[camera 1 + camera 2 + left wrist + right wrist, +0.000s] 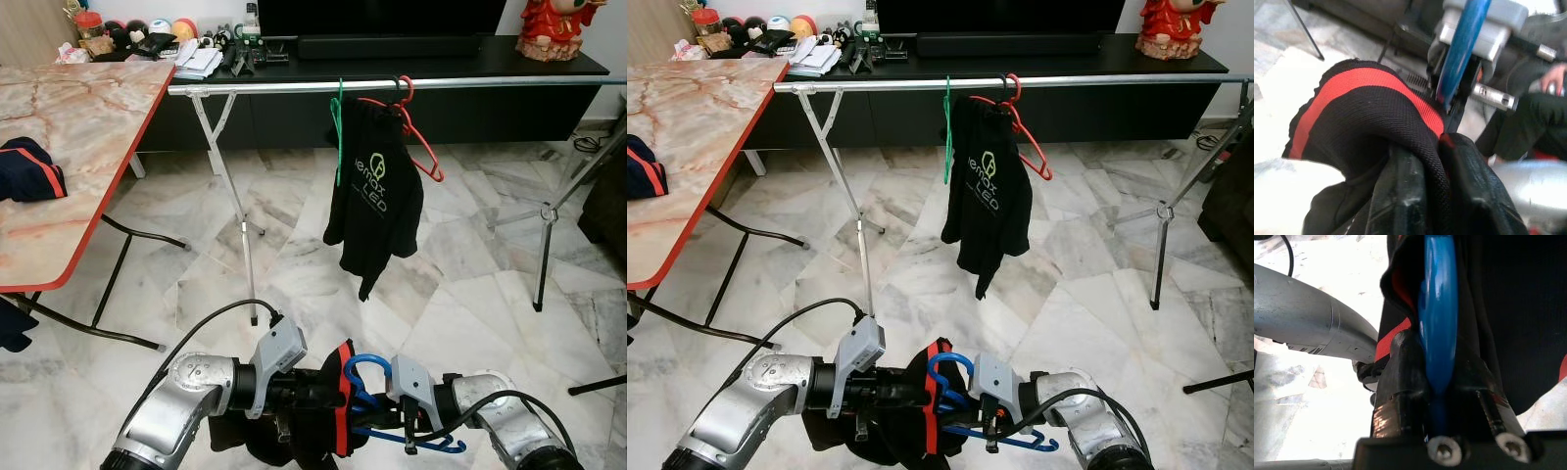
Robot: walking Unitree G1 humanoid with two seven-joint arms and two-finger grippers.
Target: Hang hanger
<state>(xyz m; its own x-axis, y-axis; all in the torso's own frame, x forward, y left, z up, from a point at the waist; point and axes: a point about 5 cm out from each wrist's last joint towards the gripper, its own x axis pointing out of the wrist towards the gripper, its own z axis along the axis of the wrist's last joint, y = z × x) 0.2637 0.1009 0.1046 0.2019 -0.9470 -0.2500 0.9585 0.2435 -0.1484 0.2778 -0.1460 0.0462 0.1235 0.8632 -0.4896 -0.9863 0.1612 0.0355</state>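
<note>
Rail (294, 86) of the silver drying rack spans the room ahead, well apart from the robot, above marble floor (294, 255). A black printed shirt (377, 196) already hangs on it from a black hanger, with a red and a green hanger (338, 127) just beside; the rail is bare to either side of these. Marble-top folding table (69, 137) stands to the left with a dark garment (27, 168) on it.

Judged step: work the blue hanger (367, 377) the rest of the way into the garment, then carry it to the rail and hook it. To hang it well, close the distance first, raise both arms together so the garment does not slide off, keep the hook opening facing the rail, and aim at a bare stretch rather than the occupied spot. Hold the cloth until the hook bears weight.

Both arms are low and bent inward, forearms near level, wrists meeting at the robot's midline. Black garment with red trim (1366, 112) is held between them, the blue hanger only partly inside it.

Left gripper (1425, 181): fingers pinched together on the garment's knit edge. Right gripper (1437, 377): fingers clamped on the blue hanger's bar, cloth lying against both sides.
</note>
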